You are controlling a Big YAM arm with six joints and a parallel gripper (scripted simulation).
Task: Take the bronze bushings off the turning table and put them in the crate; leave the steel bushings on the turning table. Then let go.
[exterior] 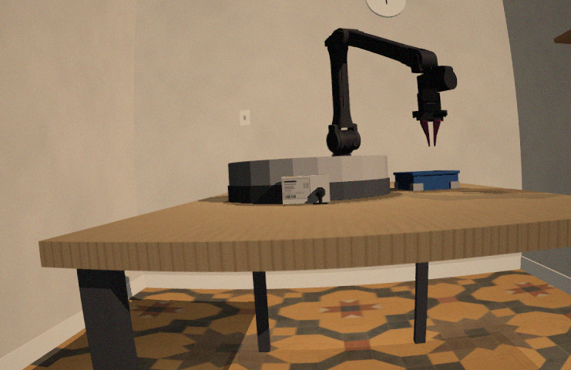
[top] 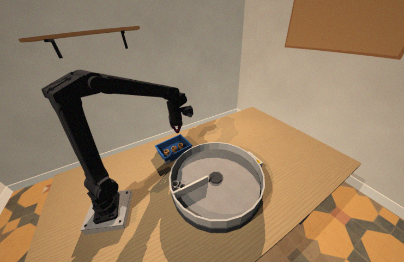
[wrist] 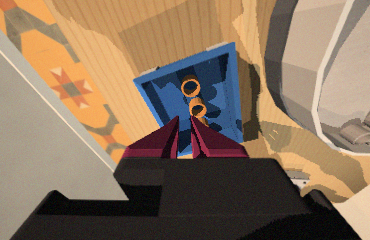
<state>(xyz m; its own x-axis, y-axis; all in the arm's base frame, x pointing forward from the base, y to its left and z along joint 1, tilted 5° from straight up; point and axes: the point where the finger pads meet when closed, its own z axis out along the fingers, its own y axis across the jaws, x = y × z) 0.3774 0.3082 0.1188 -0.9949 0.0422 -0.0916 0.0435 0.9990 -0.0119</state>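
The three bronze bushings (top: 167,153) (wrist: 183,88) stood upright in a row inside the blue crate (top: 178,154) (exterior: 433,180) (wrist: 185,62), apart from the claw; in the wrist view the third was mostly hidden behind a finger. Above the crate hung the claw (top: 176,131) (exterior: 431,145) (wrist: 185,120), pointing down, its dark red fingers open by only a narrow gap with nothing between them. Just beside the crate was the round, high-walled turning table (top: 222,225) (exterior: 305,167) (wrist: 320,90), where three steel bushings (top: 175,181) (wrist: 355,134) were gathered by the outer wall, close to the pale divider (top: 193,184). Both crate and turning table rested on the wooden table (top: 304,157) (exterior: 268,227) (wrist: 100,20), as did the arm's grey base plate (top: 127,196) and, against the turning table's far side in the top view, a white labelled box (top: 252,156) (exterior: 295,195).
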